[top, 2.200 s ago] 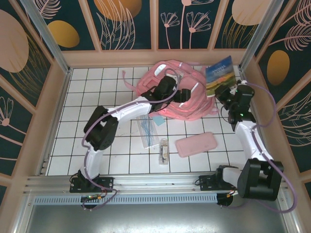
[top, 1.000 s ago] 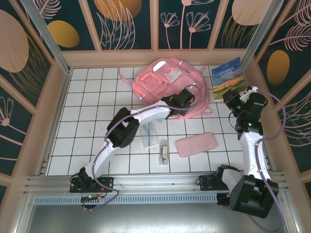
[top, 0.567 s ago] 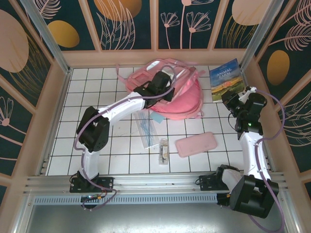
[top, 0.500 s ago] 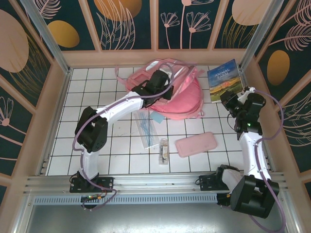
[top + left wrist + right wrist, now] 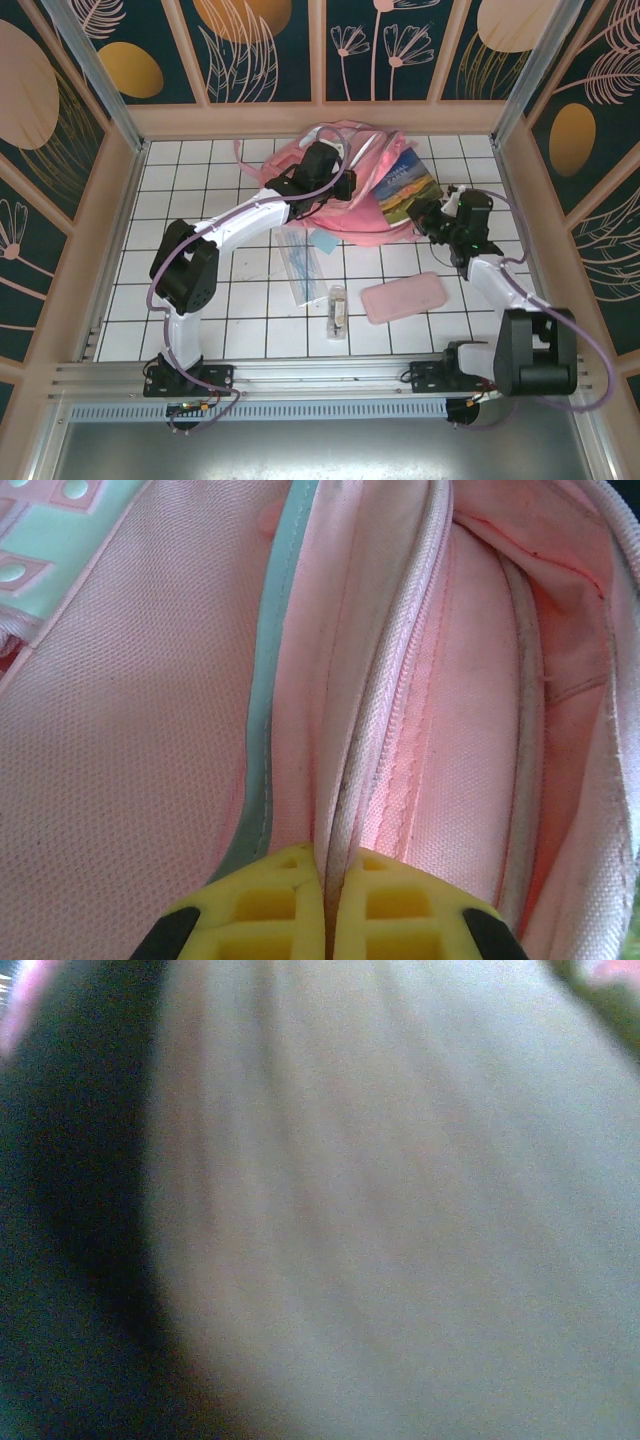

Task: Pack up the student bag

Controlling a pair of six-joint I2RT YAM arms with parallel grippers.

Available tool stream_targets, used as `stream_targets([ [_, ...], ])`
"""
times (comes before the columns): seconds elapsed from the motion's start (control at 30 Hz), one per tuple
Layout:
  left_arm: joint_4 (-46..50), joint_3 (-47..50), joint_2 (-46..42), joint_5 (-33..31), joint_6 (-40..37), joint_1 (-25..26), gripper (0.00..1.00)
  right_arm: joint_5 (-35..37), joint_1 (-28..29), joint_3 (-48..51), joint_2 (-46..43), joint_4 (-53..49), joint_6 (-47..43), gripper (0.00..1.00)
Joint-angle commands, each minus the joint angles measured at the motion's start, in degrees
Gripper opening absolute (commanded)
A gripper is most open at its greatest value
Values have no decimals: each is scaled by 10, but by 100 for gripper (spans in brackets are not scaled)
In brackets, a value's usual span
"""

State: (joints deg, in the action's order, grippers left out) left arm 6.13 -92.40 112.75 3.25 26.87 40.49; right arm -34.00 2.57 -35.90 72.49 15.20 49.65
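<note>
Pink fabric fills the middle of the far end of the white tiled table [image 5: 200, 200]: the student bag [image 5: 355, 218] lies there in a rumpled heap, its straps looping up toward the back wall. The left gripper [image 5: 328, 905] reaches into the top of it, and in the wrist view its yellow fingers [image 5: 262, 905] are pressed tight together on a fold of the bag's zip edge, the seam running straight up from between them with a pale mint strip beside it. On the other side, the right gripper [image 5: 428, 213] is clamped on the near right corner of a book [image 5: 403, 187] with a blue and green cover. The book is tilted and lies over the bag's right-hand side; whether any of it is inside the opening I cannot tell. The right wrist view is a grey blur. Nearer the arms, well apart from the bag, lie a flat pink pencil case [image 5: 403, 297] and a small narrow object [image 5: 337, 310]; a clear packet reaches up to the bag's near edge.
</note>
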Motion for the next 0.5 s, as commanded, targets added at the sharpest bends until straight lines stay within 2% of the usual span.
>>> stream_targets([
  [0.0, -80, -3, -42, 29, 19, -2, 0, -46, 20, -19, 40, 147, 41, 0],
  [0.13, -75, 1, -46, 46, 3, -2, 0, -88, 38, -70, 121, 176, 46, 0],
  [0.27, -75, 18, -60, 58, -11, -2, 0, -154, 56, -157, 230, 164, 42, 0],
  [0.47, -79, 46, -85, 66, -16, -1, 0, -194, 64, -303, 379, 58, -31, 0],
])
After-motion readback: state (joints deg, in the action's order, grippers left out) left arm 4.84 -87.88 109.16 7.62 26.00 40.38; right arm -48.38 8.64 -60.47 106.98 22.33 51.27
